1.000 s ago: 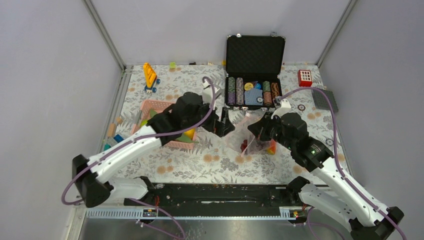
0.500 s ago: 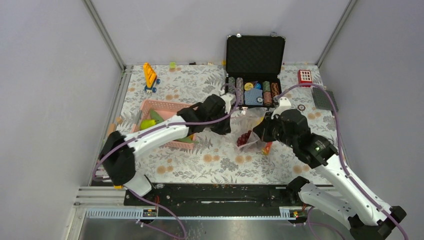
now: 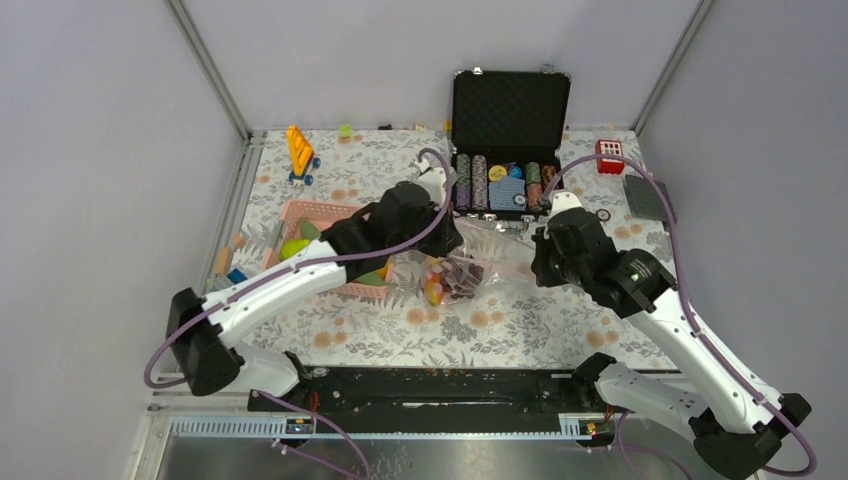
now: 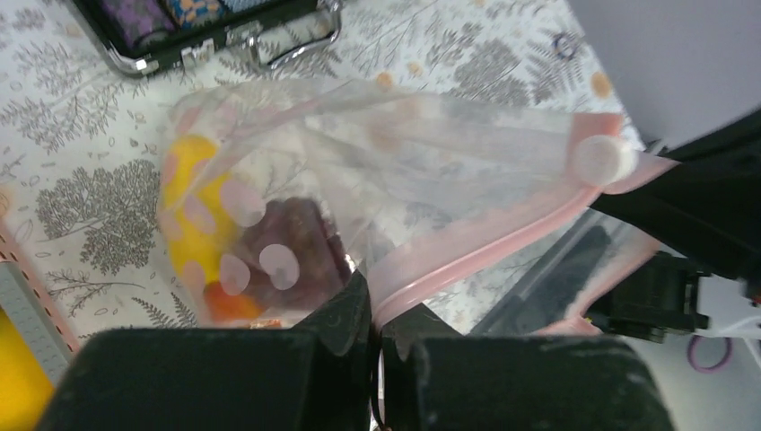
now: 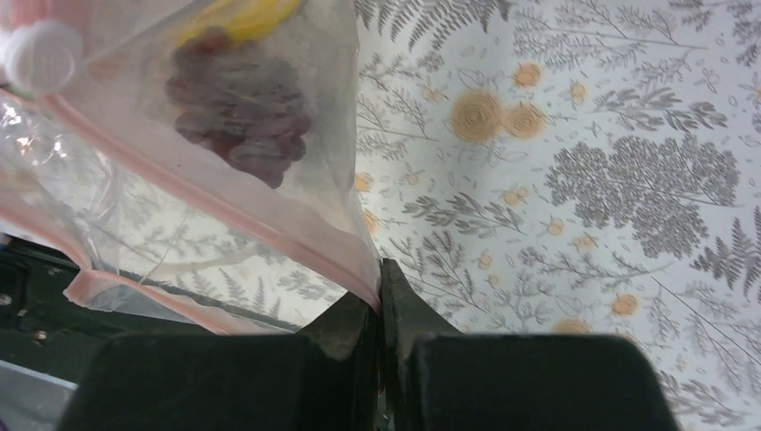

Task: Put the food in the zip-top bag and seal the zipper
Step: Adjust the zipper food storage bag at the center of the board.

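Note:
The clear zip-top bag [image 3: 492, 250] is stretched between my two grippers above the flowered table. My left gripper [image 4: 375, 301] is shut on the pink zipper [image 4: 467, 265] at one end of the mouth. My right gripper [image 5: 380, 292] is shut on the bag's pink edge [image 5: 206, 193] at the other end. Inside the bag lie dark purple grapes [image 4: 292, 251], a yellow banana [image 4: 190, 224] and an orange piece [image 4: 231, 305]. The grapes [image 5: 238, 108] also show through the plastic in the right wrist view. More food, a green piece [image 3: 295, 247], sits in the pink basket [image 3: 318, 210].
An open black case [image 3: 510, 120] of poker chips stands just behind the bag. A yellow toy [image 3: 300, 150] is at the back left, with a red block [image 3: 610, 155] and a dark grey plate [image 3: 650, 198] at the back right. Small blocks lie along the left wall.
My left gripper has closed on the bag's zipper end. The right arm has shifted right, and the bag with its food now hangs further left, stretched between both grippers.

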Robot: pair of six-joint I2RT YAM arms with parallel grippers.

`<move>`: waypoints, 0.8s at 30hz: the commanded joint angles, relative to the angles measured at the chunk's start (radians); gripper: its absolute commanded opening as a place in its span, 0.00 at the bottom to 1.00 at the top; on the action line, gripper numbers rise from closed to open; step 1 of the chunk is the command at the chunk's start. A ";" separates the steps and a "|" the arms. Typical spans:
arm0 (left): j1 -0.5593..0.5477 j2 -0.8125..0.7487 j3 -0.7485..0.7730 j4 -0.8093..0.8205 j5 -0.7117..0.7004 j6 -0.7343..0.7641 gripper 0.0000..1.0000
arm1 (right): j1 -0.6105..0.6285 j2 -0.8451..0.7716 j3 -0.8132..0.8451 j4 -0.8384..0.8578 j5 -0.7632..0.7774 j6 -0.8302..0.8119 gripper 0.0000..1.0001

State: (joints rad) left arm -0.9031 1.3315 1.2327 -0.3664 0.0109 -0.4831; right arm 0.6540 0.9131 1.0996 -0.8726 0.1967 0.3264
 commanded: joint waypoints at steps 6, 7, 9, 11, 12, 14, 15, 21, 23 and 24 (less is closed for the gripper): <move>0.030 0.119 0.174 -0.058 0.058 0.020 0.13 | -0.013 0.025 0.144 -0.131 0.049 -0.054 0.00; 0.029 0.115 0.191 -0.057 0.063 0.027 0.20 | -0.012 0.027 0.174 -0.138 0.050 -0.052 0.00; 0.030 0.106 0.211 -0.057 0.072 0.042 0.42 | -0.012 0.029 0.217 -0.141 0.040 -0.046 0.00; 0.029 0.093 0.218 -0.061 0.077 0.057 0.74 | -0.012 0.031 0.241 -0.136 0.023 -0.043 0.00; 0.030 0.081 0.215 -0.067 0.070 0.063 0.93 | -0.012 0.034 0.250 -0.131 0.013 -0.041 0.00; 0.030 0.045 0.195 -0.079 0.031 0.072 0.99 | -0.012 0.034 0.250 -0.103 -0.016 -0.043 0.00; 0.029 0.022 0.174 -0.080 0.004 0.073 0.99 | -0.013 0.031 0.241 -0.078 -0.036 -0.047 0.00; 0.033 -0.198 -0.091 0.034 -0.191 0.032 0.99 | -0.013 0.013 0.153 0.085 -0.181 -0.075 0.00; 0.054 -0.245 -0.146 0.015 -0.270 -0.008 0.99 | -0.012 0.023 0.135 0.114 -0.189 -0.074 0.00; 0.077 -0.256 -0.161 -0.006 -0.292 -0.032 0.99 | -0.012 0.028 0.126 0.128 -0.193 -0.072 0.00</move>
State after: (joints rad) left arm -0.8719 1.1389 1.1419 -0.3985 -0.1040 -0.4507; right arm 0.6464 0.9348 1.2495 -0.8696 0.0746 0.2771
